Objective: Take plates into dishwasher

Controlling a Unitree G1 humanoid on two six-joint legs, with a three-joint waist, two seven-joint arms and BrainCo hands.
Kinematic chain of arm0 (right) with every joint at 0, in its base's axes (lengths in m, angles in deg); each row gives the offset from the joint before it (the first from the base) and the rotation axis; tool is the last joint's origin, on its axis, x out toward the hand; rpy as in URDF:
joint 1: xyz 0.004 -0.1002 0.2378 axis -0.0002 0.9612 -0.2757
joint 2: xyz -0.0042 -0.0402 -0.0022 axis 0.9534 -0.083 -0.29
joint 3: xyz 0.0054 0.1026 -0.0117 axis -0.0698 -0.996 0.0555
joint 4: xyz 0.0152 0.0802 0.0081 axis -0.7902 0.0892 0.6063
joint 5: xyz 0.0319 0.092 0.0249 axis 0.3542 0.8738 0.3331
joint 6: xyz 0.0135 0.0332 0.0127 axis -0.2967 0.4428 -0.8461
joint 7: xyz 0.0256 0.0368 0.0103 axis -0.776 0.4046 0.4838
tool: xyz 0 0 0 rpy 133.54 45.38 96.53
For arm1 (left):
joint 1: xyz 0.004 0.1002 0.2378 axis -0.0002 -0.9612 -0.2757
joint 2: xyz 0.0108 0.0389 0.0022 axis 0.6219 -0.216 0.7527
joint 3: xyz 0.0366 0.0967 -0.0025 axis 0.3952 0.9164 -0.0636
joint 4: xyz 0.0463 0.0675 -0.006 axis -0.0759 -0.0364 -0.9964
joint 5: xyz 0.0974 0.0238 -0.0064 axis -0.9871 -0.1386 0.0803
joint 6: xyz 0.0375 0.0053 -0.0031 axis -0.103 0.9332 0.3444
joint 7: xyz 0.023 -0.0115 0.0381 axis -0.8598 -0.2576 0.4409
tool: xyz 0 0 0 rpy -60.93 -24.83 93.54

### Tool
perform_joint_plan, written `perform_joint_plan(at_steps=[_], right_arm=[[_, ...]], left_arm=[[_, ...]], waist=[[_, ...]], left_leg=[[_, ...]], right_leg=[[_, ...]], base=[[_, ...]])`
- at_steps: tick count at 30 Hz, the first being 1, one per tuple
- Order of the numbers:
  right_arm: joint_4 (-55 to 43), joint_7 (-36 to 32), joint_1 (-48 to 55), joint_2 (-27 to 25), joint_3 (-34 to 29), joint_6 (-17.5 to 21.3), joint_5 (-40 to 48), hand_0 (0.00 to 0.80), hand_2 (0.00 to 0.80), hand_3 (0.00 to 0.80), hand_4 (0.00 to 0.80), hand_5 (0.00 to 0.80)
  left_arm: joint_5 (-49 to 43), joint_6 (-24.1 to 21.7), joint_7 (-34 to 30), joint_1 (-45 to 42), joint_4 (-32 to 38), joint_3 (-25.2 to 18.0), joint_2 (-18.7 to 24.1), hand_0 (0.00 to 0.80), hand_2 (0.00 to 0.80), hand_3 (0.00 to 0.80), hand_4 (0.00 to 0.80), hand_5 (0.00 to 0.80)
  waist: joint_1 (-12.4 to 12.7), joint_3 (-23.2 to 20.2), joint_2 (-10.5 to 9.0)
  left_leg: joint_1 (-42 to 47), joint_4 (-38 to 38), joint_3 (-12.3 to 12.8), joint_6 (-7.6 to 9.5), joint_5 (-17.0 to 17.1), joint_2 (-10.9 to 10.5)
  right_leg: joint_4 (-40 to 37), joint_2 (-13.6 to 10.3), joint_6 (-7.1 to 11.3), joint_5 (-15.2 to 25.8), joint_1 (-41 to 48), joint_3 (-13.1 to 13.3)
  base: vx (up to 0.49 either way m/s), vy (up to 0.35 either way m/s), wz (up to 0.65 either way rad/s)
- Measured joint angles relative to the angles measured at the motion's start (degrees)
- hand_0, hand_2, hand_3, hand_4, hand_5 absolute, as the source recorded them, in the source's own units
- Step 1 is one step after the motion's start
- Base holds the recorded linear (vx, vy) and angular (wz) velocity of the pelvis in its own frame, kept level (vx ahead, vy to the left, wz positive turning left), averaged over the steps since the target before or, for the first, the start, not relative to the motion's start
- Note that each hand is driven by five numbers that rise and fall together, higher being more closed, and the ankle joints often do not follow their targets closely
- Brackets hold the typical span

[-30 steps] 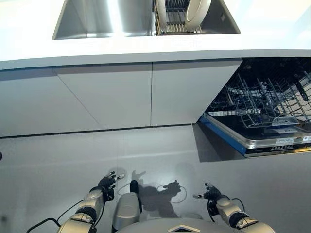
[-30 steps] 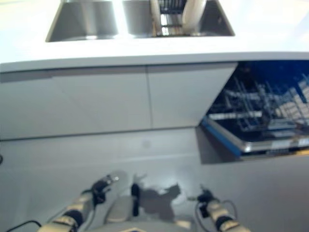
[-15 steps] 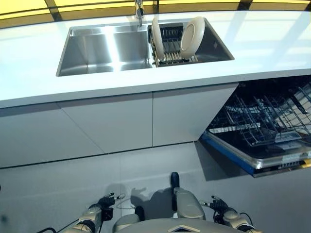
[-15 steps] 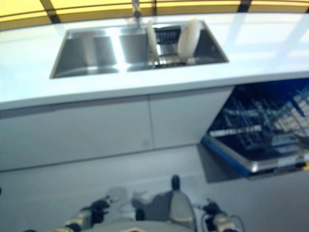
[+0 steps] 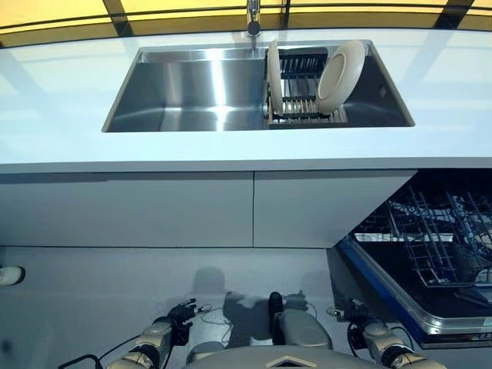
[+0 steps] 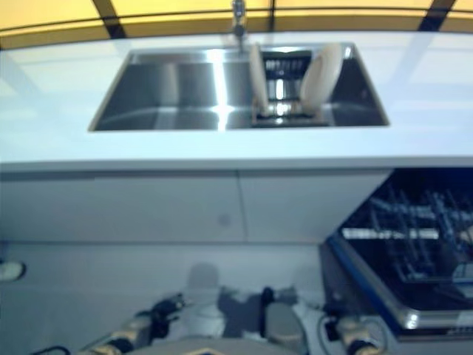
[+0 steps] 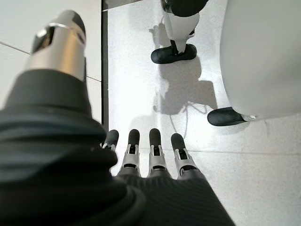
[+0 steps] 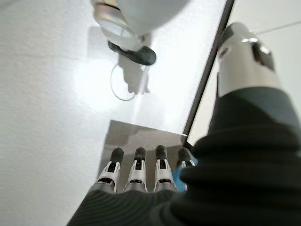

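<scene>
Both plates stand on edge in the rack (image 5: 296, 108) inside the sink (image 5: 192, 92) — the slim plate (image 5: 274, 68) at the rack's left end, the tilted plate (image 5: 341, 66) at its right — up on the counter and well apart from both hands. The right hand (image 5: 361, 317) hangs low by the open dishwasher (image 5: 430, 261), slightly nearer; the left hand (image 5: 181, 314) hangs low too — each with fingers straight, relaxed, holding nothing

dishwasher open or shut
Open. The dishwasher door is down beside the cabinets, and its wire rack is pulled out over it. No plate shows in the part of the rack in view.
</scene>
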Motion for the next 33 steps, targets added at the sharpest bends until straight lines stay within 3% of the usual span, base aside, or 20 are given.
perform_joint_plan(at_steps=[3,4,5,6,9,11,12,13,14,17,19,20,22,23,24,25,28,30,33], right_arm=[[-0.2,-0.6,0.7,0.4,0.3,0.1,0.0,0.0,0.0,0.0,0.0,0.0],[-0.2,-1.2,0.9,0.6,0.6,0.2,0.0,0.0,0.0,0.0,0.0,0.0],[-0.3,-1.8,1.0,0.9,1.0,0.2,0.0,0.0,0.0,0.0,0.0,0.0],[-0.4,-2.5,0.7,1.2,1.1,0.2,-0.1,0.0,0.0,0.0,0.0,0.0],[-0.6,-4.2,-1.1,1.6,1.9,0.3,-0.2,0.0,0.0,0.0,0.0,0.0],[-0.4,-5.3,-1.3,1.4,2.9,0.2,-0.2,0.0,0.0,0.0,0.0,0.0],[-0.1,-5.9,-1.4,1.4,3.7,-0.1,-0.2,0.0,0.0,0.0,0.0,0.0],[-0.1,-6.8,-1.5,1.3,4.1,-0.2,-0.2,0.0,0.0,0.0,0.0,0.0],[0.1,-8.4,-1.7,1.1,4.5,-0.2,-0.2,0.0,0.0,0.0,0.0,0.0],[-0.2,-11.6,-2.2,1.8,5.0,-0.3,-0.1,0.0,0.0,0.0,0.0,0.0],[-0.8,-14.1,-2.3,1.5,5.0,-0.1,0.0,0.0,0.0,0.0,0.0,0.0],[-0.9,-14.6,-2.2,1.4,5.0,-0.1,0.0,0.0,0.0,0.0,0.0,0.0],[-5.7,-18.6,-0.2,-0.7,6.4,-0.1,0.5,0.0,0.0,0.0,0.0,0.0],[-10.8,-21.1,0.8,-2.3,6.7,-0.4,1.1,0.0,0.0,0.0,0.0,0.0],[-15.5,-23.1,1.4,-3.1,6.7,-0.5,1.1,0.0,0.0,0.0,0.0,0.0],[-20.8,-25.8,2.0,-3.8,6.9,-0.8,1.1,0.0,0.0,0.0,0.0,0.0],[-36.2,-33.9,3.0,-7.7,6.9,-2.2,2.9,0.0,0.0,0.0,0.0,0.0],[-41.2,-37.9,1.9,-10.4,6.6,-3.0,5.8,0.0,0.0,0.0,0.0,0.0],[-49.8,-47.7,1.6,-18.3,5.2,-5.9,8.9,0.0,0.0,0.0,0.0,0.0]], left_arm=[[0.0,0.2,0.3,-0.4,-0.2,0.0,0.2,0.0,0.0,0.0,0.0,0.0],[0.1,0.4,0.8,-0.7,-0.2,-0.1,0.3,0.0,0.0,0.0,0.0,0.0],[0.2,0.4,1.1,-0.8,-0.4,-0.1,0.8,0.0,0.0,0.0,0.0,0.0],[0.6,0.5,1.5,-0.6,-0.6,-0.3,1.0,0.0,0.0,0.0,0.0,0.0],[0.6,0.3,1.8,-1.4,-2.4,-1.5,0.6,0.0,0.0,0.0,0.0,0.0],[0.6,-0.3,2.0,-0.8,-2.2,-2.8,0.5,0.0,0.0,0.0,0.0,0.0],[0.6,-0.4,2.0,-0.5,-2.0,-3.0,0.8,0.0,0.0,0.0,0.0,0.0],[0.6,-0.7,2.1,-0.3,-1.6,-3.0,0.9,0.0,0.0,0.0,0.0,0.0],[0.7,-1.0,2.1,-0.5,-1.2,-3.1,0.9,0.0,0.0,0.0,0.0,0.0],[0.6,-0.7,1.5,-0.9,-0.6,-3.0,1.1,0.0,0.0,0.0,0.0,0.0],[0.3,-0.4,1.4,-0.9,-0.6,-3.5,0.8,0.0,0.0,0.0,0.0,0.0],[0.1,-0.1,1.4,-0.9,-0.6,-3.5,0.9,0.0,0.0,0.0,0.0,0.0],[0.1,1.5,1.5,-1.2,1.0,-3.5,1.1,0.0,0.0,0.0,0.0,0.0],[0.1,2.0,1.4,-1.8,2.9,-3.5,1.4,0.0,0.0,0.0,0.0,0.0],[0.2,2.6,1.4,-2.2,4.1,-3.6,2.1,0.0,0.0,0.0,0.0,0.0],[0.2,2.7,1.4,-1.9,5.3,-3.7,3.1,0.0,0.0,0.0,0.0,0.0],[0.1,3.4,1.0,-0.2,7.8,-3.8,5.7,0.0,0.0,0.0,0.0,0.0],[0.1,3.9,0.7,-0.1,8.1,-4.0,7.8,0.0,0.0,0.0,0.0,0.0],[0.1,4.0,0.3,-2.1,8.1,-5.2,10.0,0.0,0.0,0.0,0.0,0.0]], waist=[[0.0,0.1,0.19],[-0.2,0.2,0.23],[0.0,0.1,-0.69],[0.4,0.7,-1.41],[1.2,0.6,-3.39],[2.2,1.1,-4.2],[2.7,1.2,-4.62],[3.4,1.4,-4.8],[3.8,1.5,-4.78],[4.5,1.8,-3.58],[5.8,2.1,-2.91],[6.0,2.1,-2.89],[6.6,0.7,-3.09],[6.5,-0.2,-2.3],[5.7,-0.6,-2.95],[4.8,-0.7,-4.17],[5.0,-1.1,-5.3],[5.0,-1.6,-6.28],[5.2,-1.9,-7.14]], left_leg=[[-0.1,0.1,1.8,-0.25,-0.1,0.4],[0.1,0.2,2.7,-0.41,-0.4,1.0],[0.1,1.3,2.8,-0.58,-0.6,0.6],[-0.3,4.0,2.6,-0.86,-0.9,0.5],[-7.3,22.3,0.7,-2.11,1.3,0.1],[-15.0,37.7,-1.7,-2.52,7.9,-0.3],[-18.6,42.6,-3.0,-2.49,8.6,-1.6],[-20.6,41.6,-2.5,-1.72,7.7,-3.8],[-20.6,36.4,-1.5,-1.57,7.6,-4.3],[-20.9,14.7,0.7,-1.06,9.3,-1.2],[-20.2,4.6,0.4,-1.54,14.2,0.9],[-20.2,3.9,0.7,-1.35,15.0,1.3],[-20.2,4.0,1.1,0.66,16.6,1.3],[-19.9,4.8,1.2,1.82,17.5,1.0],[-19.1,3.5,1.4,0.97,18.2,0.3],[-18.1,1.4,1.4,1.54,18.5,-1.0],[-16.8,-1.6,1.1,2.72,18.7,-2.0],[-16.5,-2.2,1.1,3.06,18.2,-2.2],[-15.3,-3.7,1.1,3.35,18.0,-2.5]], right_leg=[[1.7,-0.7,0.2,-0.8,-1.2,-0.9],[8.8,-1.7,0.47,-5.3,-2.9,-1.5],[10.5,-2.2,1.11,-8.4,-3.0,-1.2],[10.7,-2.0,0.49,-9.0,-2.7,-0.6],[5.9,-1.4,-0.93,-7.9,1.2,1.0],[4.4,-1.4,-2.6,-7.3,3.8,2.2],[3.0,-1.7,-3.16,-7.3,5.2,3.1],[1.6,-1.9,-3.07,-7.3,6.7,3.8],[0.1,-1.7,-2.88,-6.9,8.1,4.7],[-5.1,1.7,-3.37,-6.9,13.6,4.5],[-7.5,3.6,-3.63,-6.8,17.2,4.0],[-8.1,3.8,-3.54,-6.9,18.3,3.9],[-9.0,3.8,-2.12,-8.0,20.9,1.6],[-8.7,4.0,-1.15,-8.9,20.9,0.9],[-7.7,3.3,0.03,-9.9,21.1,0.9],[-6.1,1.9,1.3,-10.9,20.5,0.9],[-1.6,0.6,1.98,-11.3,18.3,1.8],[-0.6,0.4,2.22,-11.4,17.9,2.0],[-0.2,0.2,2.36,-11.4,18.1,2.0]], base=[[0.111,-0.218,-0.1],[0.139,-0.251,0.01],[0.159,-0.263,-0.09],[0.137,-0.216,-0.3],[0.193,-0.205,-0.5],[0.347,-0.067,-0.32],[0.397,0.046,-0.24],[0.446,0.107,-0.37],[0.431,0.152,-0.39],[0.467,0.141,-0.39],[0.276,0.075,-0.4],[0.173,0.015,-0.32],[0.09,-0.028,-0.46],[0.039,-0.056,-0.35],[0.016,-0.068,-0.08],[0.011,-0.141,0.13],[0.028,-0.137,0.19],[0.043,-0.068,0.12],[0.052,-0.044,0.02]])
